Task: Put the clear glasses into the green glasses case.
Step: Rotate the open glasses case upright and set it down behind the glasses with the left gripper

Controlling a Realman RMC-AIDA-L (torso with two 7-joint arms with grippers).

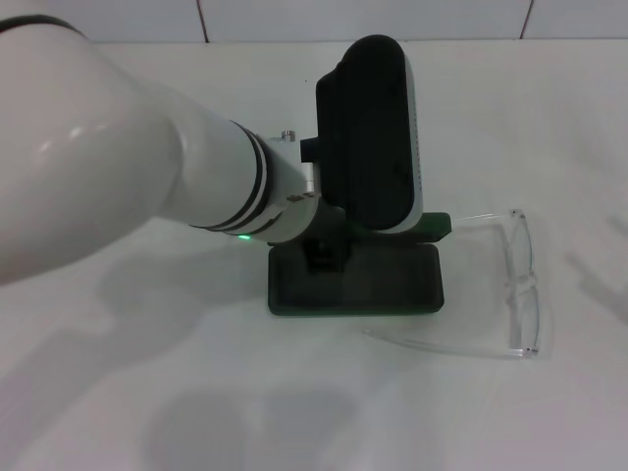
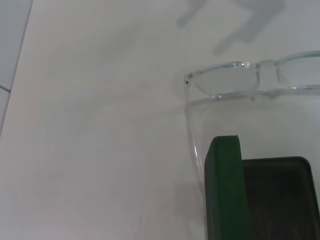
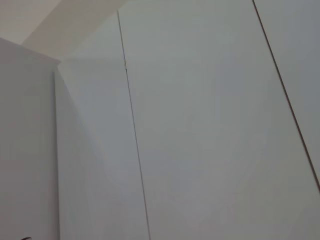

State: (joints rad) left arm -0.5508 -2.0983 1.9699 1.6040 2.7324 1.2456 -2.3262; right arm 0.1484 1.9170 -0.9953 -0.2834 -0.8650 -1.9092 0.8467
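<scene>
Glasses: the clear glasses (image 1: 518,285) lie on the table (image 1: 294,392) just right of the green glasses case (image 1: 355,285), arms pointing toward it. Case open. Left gripper (image 1: 324,257) sits over the case, nearer arm; finger state cannot be told. Right gripper unseen.

Dark green glasses case (image 1: 355,285) with darker grey-green lining, colourless see-through clear glasses (image 1: 520,285), plain white worktop (image 1: 147,392), glossy white left arm (image 1: 108,177) with black bands, small green light, black wrist housing (image 1: 368,137).
</scene>
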